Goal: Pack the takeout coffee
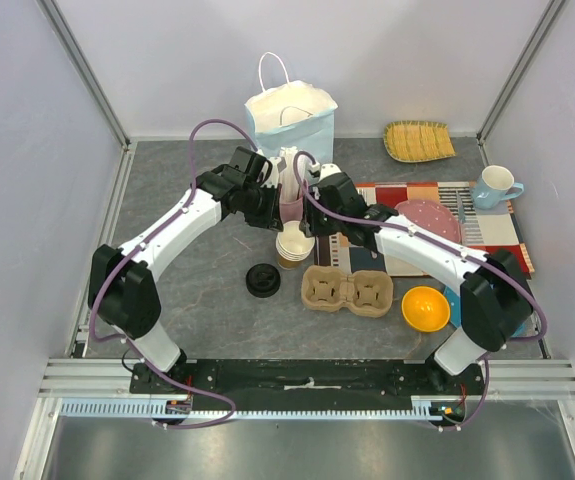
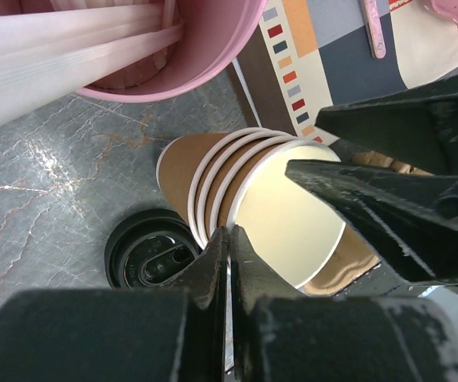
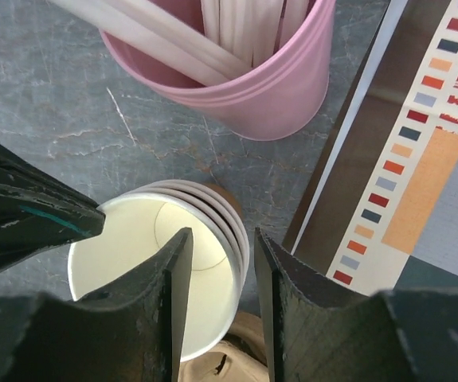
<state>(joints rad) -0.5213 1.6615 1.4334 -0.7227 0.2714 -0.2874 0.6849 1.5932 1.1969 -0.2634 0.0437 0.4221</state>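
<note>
No lidded coffee cup is in view. A stack of lidless brown paper cups [image 1: 293, 246] stands mid-table, also in the left wrist view [image 2: 213, 171] and the right wrist view [image 3: 141, 255]. A loose black sip lid [image 1: 263, 280] lies to its left on the table [image 2: 150, 256]. My left gripper [image 2: 230, 232] is pinched shut on the near rim of the top cup. My right gripper [image 3: 222, 239] is open and straddles the stack's rim, one finger inside the top cup and one outside. Both grippers meet over the stack in the top view [image 1: 293, 222].
A pink holder of white straws [image 1: 292, 195] stands just behind the stack [image 3: 252, 87]. A pulp cup carrier [image 1: 347, 290] lies in front, a pale blue paper bag [image 1: 290, 115] at the back. A patterned placemat [image 1: 487, 225] with pink plate, mug and orange bowl [image 1: 425, 308] is on the right.
</note>
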